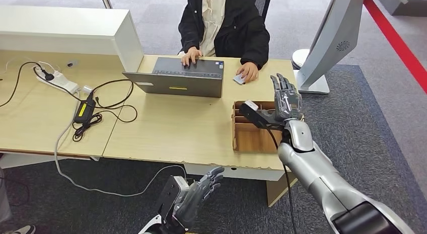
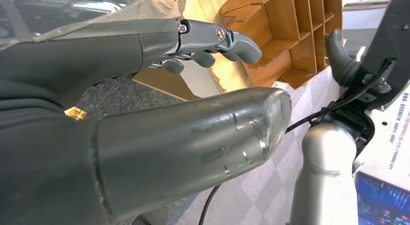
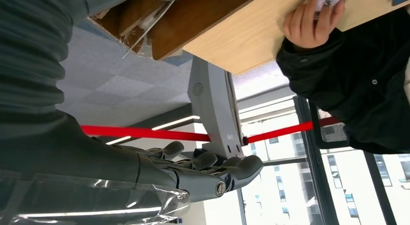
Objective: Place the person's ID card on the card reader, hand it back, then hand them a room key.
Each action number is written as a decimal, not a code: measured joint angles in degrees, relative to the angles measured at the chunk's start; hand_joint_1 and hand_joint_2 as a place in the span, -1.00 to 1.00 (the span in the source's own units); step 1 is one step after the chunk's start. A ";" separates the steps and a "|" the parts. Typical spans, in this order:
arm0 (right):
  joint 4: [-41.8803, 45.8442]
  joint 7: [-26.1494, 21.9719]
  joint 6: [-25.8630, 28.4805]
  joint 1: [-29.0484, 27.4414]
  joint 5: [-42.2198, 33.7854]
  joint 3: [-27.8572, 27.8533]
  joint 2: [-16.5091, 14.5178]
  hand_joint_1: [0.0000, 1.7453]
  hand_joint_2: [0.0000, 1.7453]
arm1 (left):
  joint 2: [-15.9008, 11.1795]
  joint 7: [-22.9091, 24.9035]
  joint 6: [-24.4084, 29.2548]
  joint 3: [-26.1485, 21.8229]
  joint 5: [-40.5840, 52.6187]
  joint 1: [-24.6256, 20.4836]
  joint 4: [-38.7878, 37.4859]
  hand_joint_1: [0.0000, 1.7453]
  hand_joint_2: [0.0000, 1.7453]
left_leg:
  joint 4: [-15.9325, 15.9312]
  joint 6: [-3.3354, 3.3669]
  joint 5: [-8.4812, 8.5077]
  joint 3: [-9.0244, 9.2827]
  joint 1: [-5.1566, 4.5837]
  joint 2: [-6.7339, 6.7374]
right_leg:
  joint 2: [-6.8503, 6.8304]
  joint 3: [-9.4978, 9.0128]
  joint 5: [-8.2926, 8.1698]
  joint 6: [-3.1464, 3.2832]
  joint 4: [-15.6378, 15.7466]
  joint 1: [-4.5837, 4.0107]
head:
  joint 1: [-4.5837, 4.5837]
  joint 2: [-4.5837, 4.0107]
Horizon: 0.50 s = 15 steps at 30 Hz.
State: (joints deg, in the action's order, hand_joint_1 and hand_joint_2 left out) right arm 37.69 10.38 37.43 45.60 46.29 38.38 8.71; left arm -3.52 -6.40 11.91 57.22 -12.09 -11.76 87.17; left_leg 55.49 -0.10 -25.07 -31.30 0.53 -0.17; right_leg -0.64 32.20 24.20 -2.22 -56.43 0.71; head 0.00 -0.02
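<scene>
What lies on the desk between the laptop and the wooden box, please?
Bare desk only: in the head view nothing sits between the laptop and the wooden box; the right hand hovers over the box.

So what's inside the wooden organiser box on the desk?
The wooden organiser box has slotted dividers. The compartments nearest the desk edge look bare. The right hand hangs over the far part and covers it, so any cards there cannot be seen.
</scene>
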 joint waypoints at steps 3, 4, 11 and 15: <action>-0.33 1.54 -0.89 0.00 1.20 0.14 0.44 -1.00 1.00 | 0.00 -0.13 -0.06 0.00 0.01 0.00 0.02 -1.00 -1.00 | 0.00 0.00 0.00 0.00 0.00 0.00 | 0.00 0.00 0.00 0.00 0.00 0.00 | 0.01 0.00; -0.44 1.89 -1.19 0.00 1.33 0.17 0.59 -1.00 1.00 | 0.00 -0.14 -0.07 0.00 0.02 0.00 0.02 -1.00 -1.00 | 0.00 0.00 0.00 0.00 0.00 0.00 | 0.00 0.00 0.00 0.00 0.00 0.00 | 0.01 0.00; -0.76 3.74 -2.35 -0.34 1.69 0.37 1.46 -1.00 1.00 | 0.00 -0.04 -0.17 0.00 0.35 0.08 0.05 -1.00 -1.00 | 0.00 0.00 0.00 0.00 0.00 0.00 | 0.00 0.00 0.00 0.00 0.00 0.00 | 0.01 0.00; -0.66 4.68 -2.80 -0.90 2.25 0.48 1.94 -1.00 1.00 | 0.00 0.14 -0.62 -0.01 0.69 0.19 0.15 -1.00 -1.00 | 0.00 0.00 0.00 0.00 0.00 0.00 | 0.00 0.00 0.00 0.00 0.00 0.00 | 0.01 0.00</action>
State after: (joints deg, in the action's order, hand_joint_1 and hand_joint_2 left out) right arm 37.04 15.06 34.63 44.70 48.54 38.86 10.65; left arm -3.52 -6.26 11.29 57.22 -11.40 -11.56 87.31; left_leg 55.49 -0.10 -25.07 -31.30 0.53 -0.17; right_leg -0.64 32.20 24.19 -2.22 -56.43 0.71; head 0.01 -0.02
